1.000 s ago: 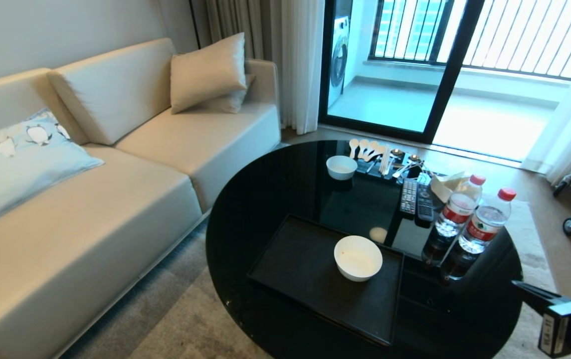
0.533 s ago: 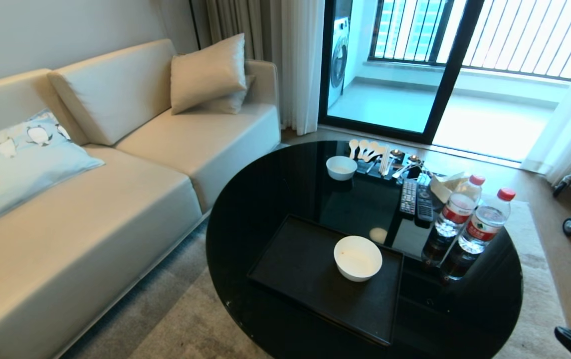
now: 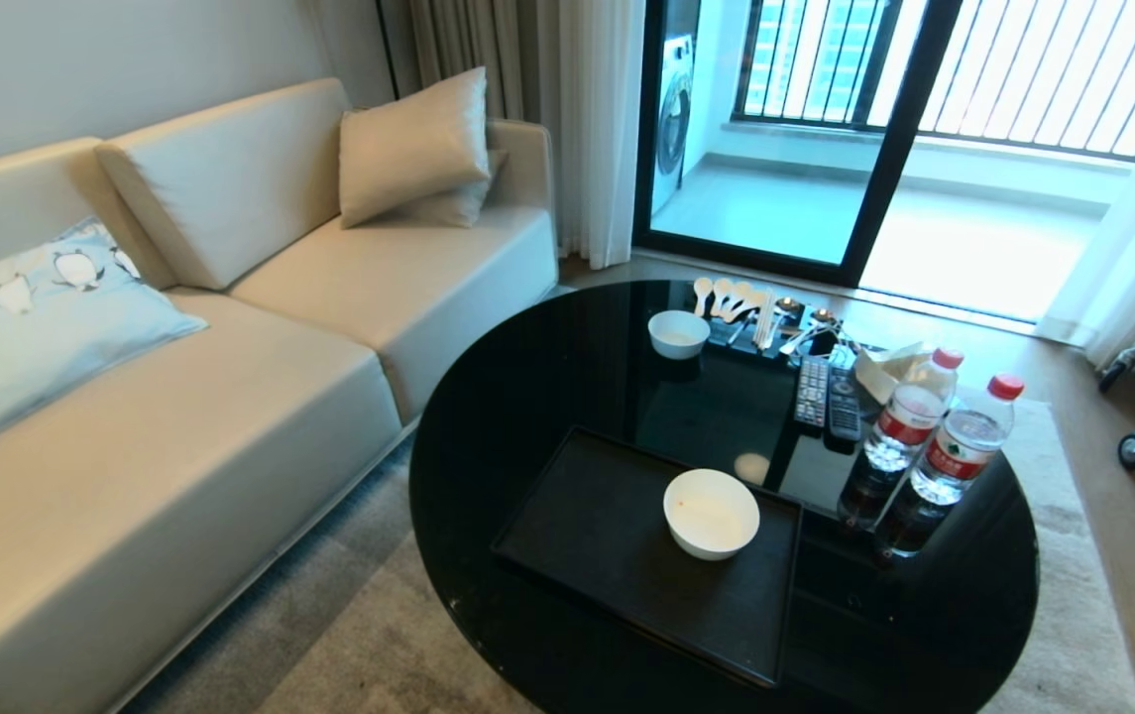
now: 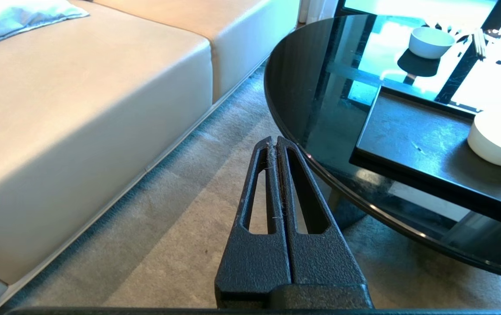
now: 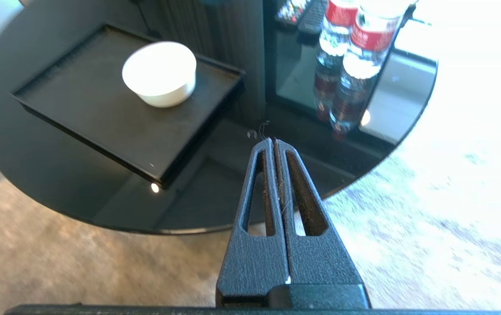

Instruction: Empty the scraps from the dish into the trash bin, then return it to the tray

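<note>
The dish (image 3: pixel 712 513) is sitting upright on the tray (image 3: pixel 587 526), close to the tray's far right corner and inside its low rim. Its inside is looking almost bare, with only a faint speck or two showing; whether these are scraps cannot be told. The tray is lying on the near half of the round black glass table (image 3: pixel 527 387), slightly skewed to the table's edge.

The smaller white bowl (image 3: pixel 678 332) is standing near the table's far edge, with a row of white spoons (image 3: pixel 731 297) just beyond it. Two remote controls (image 3: pixel 828 395) are lying side by side toward the right, and two water bottles (image 3: pixel 929 436) with red caps are standing together by the table's right edge, well apart from the tray.

The left gripper (image 4: pixel 273 141) is hanging over the carpet (image 4: pixel 180 218) between the sofa (image 4: pixel 79 109) and the table's near left edge, its fingers pressed together and holding nothing. The right gripper (image 5: pixel 273 140) is hovering just off the table's near right edge, pointing toward the tray, its fingers likewise pressed together and empty. Neither arm is appearing in the head view.
</note>
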